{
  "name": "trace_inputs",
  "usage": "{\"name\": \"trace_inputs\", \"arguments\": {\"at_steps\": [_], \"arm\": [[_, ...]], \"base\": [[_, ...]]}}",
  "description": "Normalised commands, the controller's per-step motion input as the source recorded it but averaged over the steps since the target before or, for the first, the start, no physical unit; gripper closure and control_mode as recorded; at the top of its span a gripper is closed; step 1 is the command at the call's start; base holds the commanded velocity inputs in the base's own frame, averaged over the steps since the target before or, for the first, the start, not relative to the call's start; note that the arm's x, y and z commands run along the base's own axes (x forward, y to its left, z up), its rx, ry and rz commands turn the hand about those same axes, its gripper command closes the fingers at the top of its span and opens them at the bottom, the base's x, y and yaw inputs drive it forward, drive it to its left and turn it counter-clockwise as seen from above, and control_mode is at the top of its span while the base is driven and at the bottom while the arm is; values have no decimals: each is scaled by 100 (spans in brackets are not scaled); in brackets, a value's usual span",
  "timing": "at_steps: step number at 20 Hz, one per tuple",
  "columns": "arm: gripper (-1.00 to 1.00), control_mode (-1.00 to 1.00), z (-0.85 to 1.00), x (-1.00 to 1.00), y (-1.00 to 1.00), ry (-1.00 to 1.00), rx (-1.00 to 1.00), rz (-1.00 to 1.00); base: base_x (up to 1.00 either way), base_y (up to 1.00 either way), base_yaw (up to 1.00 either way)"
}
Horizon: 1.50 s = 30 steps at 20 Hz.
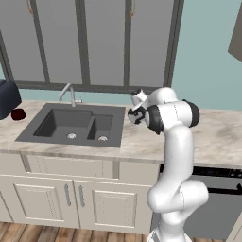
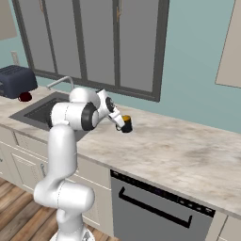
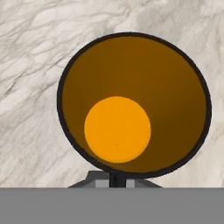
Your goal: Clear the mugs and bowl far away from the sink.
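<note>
The orange mug [image 3: 133, 105] with its dark body stands upright on the marble counter [image 2: 188, 150] to the right of the sink [image 1: 71, 125]. From straight above I look into its orange inside. My gripper [image 3: 113, 178] is shut on the mug's handle; in the right base view the gripper [image 2: 118, 121] sits at the orange mug [image 2: 126, 124]. The dark maroon mug [image 1: 18, 114] stands left of the sink, beside the toaster. The bowl is out of view.
A navy toaster [image 1: 6, 98] stands at the far left of the counter, and a curved silver faucet [image 1: 69, 92] rises behind the sink. A dishwasher front [image 2: 155, 207] lies below the counter on the right. The counter [image 1: 220, 137] stretches bare to the right.
</note>
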Motion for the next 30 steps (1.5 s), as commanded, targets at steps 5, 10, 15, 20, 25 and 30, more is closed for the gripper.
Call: {"name": "trace_inputs", "arguments": {"at_steps": [5,10,15,20,25,30], "arm": [[100,-100,55,-62,0,-19,3,-1],[100,-100,85,-86,0,-46,3,0],[100,-100,87,-97,0,-64,4,0],[100,100,0,0,0,0,0,0],[100,100,0,0,0,0,0,0],[100,100,0,0,0,0,0,0]], "base": [[0,0,0],[0,0,0],[0,0,0],[-96,0,19],[-57,0,70],[-42,0,83]]}}
